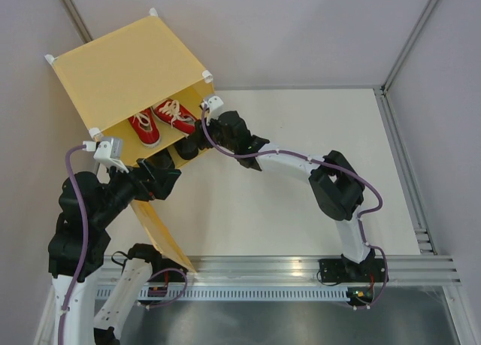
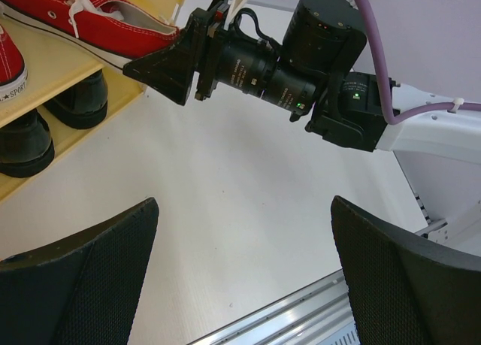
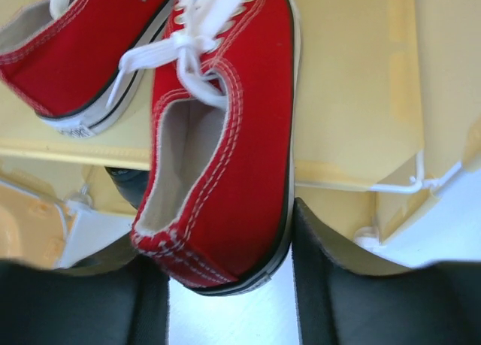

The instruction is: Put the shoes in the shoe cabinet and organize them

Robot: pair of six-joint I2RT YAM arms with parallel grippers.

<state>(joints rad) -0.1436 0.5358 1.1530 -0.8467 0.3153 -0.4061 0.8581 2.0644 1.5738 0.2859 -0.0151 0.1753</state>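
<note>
The yellow-orange shoe cabinet (image 1: 128, 71) stands at the back left with its front open. Two red sneakers (image 1: 159, 119) lie on its inner shelf (image 2: 52, 67). My right gripper (image 3: 225, 243) is shut on the heel of the right-hand red sneaker (image 3: 233, 134), which overhangs the shelf edge; it also shows in the top view (image 1: 197, 140) and the left wrist view (image 2: 169, 63). Two black loafers (image 2: 75, 101) sit on the cabinet floor under the shelf. My left gripper (image 2: 244, 206) is open and empty above the bare table in front of the cabinet.
The cabinet's door panel (image 1: 161, 236) hangs open down toward the front rail (image 1: 301, 264). My left arm (image 1: 83, 217) is beside it. The right arm (image 1: 331, 183) stretches across the white table (image 1: 301, 119). Walls and frame posts enclose the table.
</note>
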